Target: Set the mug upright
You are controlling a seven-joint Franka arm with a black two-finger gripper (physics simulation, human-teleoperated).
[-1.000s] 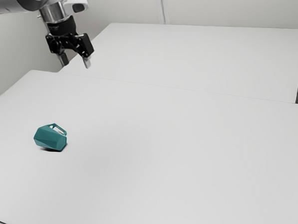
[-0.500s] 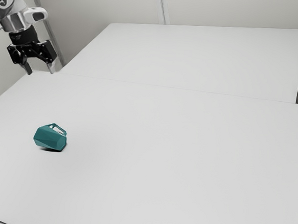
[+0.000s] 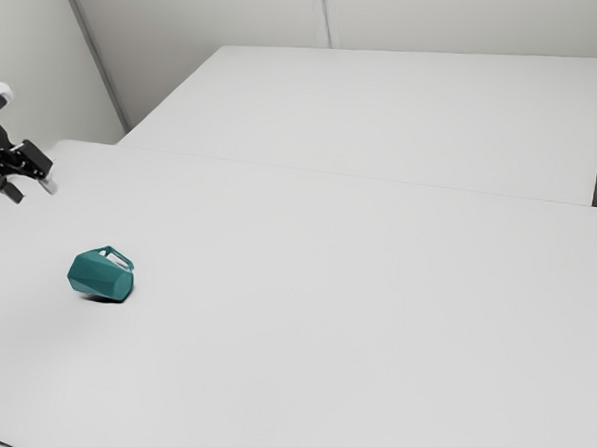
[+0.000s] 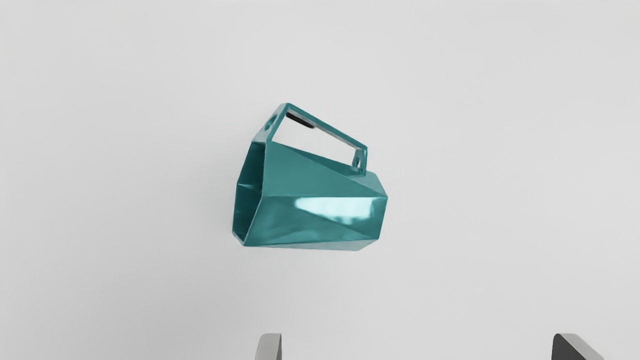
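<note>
At the exterior view's far left, the gripper (image 3: 34, 192) hangs above the tabletop, up and to the left of the teal mug (image 3: 101, 275). The faceted mug lies on its side on the white table, its handle sticking up and out from its body. In the wrist view the mug (image 4: 320, 200) shows its hollow mouth at one end and its closed base at the other. Both fingertips of the gripper (image 4: 417, 345) stand wide apart there, with only table surface between them and the mug a little beyond.
The white table (image 3: 354, 317) stretches across the exterior view. A second white surface (image 3: 414, 119) adjoins its far edge, with a pale wall behind. A thin dark line crosses the lower left corner.
The hand has travelled toward the exterior view's left and come lower, so that much of the arm has left that view. The mug has stayed where it was.
</note>
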